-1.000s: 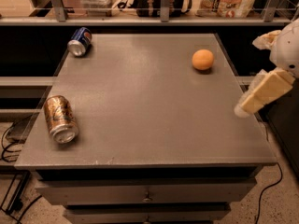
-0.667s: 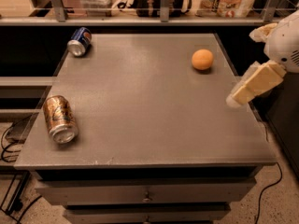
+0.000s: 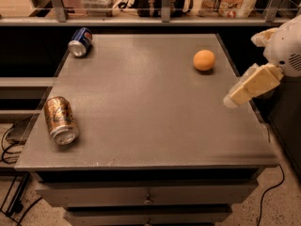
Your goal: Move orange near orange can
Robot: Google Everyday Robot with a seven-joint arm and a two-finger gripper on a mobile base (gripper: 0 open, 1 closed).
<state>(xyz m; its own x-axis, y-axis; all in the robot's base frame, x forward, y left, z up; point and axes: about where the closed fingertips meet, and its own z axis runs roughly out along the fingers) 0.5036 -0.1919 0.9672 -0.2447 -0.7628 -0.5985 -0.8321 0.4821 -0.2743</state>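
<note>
The orange (image 3: pixel 204 60) lies on the grey table (image 3: pixel 150 102) near its far right corner. The orange can (image 3: pixel 60 120) lies on its side near the front left edge, silver top toward the front. My gripper (image 3: pixel 242 69) hangs at the table's right edge, to the right of and nearer than the orange. It is open and empty. One cream finger (image 3: pixel 249 87) reaches over the table edge and the other (image 3: pixel 261 35) sits higher, off the table. Nothing touches the orange.
A blue can (image 3: pixel 80 42) lies on its side at the far left corner. A shelf with a railing (image 3: pixel 162 18) and bags runs behind the table. Drawers (image 3: pixel 148 199) sit below the front edge. Cables lie on the floor at left and right.
My gripper has moved left, so its lower finger now reaches over the table's right edge. The orange and both cans have not moved.
</note>
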